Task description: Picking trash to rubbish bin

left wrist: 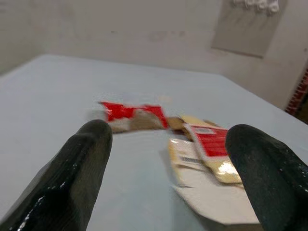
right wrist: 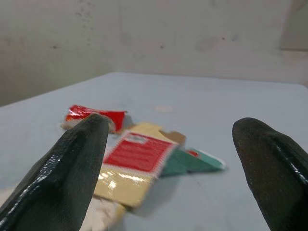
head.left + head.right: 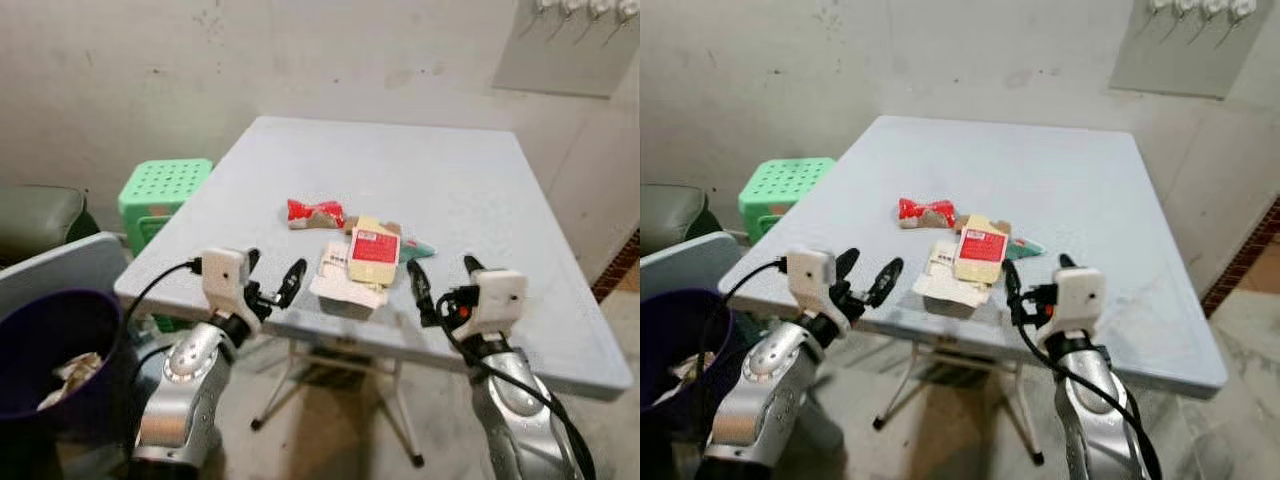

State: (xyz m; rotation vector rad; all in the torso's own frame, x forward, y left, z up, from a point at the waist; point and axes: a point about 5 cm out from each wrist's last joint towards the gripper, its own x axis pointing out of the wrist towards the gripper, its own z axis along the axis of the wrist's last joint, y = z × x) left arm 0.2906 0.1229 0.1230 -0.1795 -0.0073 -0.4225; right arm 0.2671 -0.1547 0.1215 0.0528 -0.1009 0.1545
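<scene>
Several pieces of trash lie near the front edge of the grey table (image 3: 470,180): a red wrapper (image 3: 315,213), a yellow and red carton (image 3: 374,248) resting on a flattened white box (image 3: 343,285), and a green packet (image 3: 420,247) behind it. My left gripper (image 3: 272,274) hovers open at the table's front edge, left of the white box. On the other side of the pile, my right gripper (image 3: 440,268) is open too. In the left wrist view the red wrapper (image 1: 130,114) lies beyond the fingers (image 1: 82,163); in the right wrist view the carton (image 2: 134,156) lies between them.
A dark purple bin (image 3: 55,340) holding crumpled paper stands low at my left. A green plastic stool (image 3: 160,190) sits beside the table's left edge, with a dark seat (image 3: 35,215) further left. A plain wall backs the table.
</scene>
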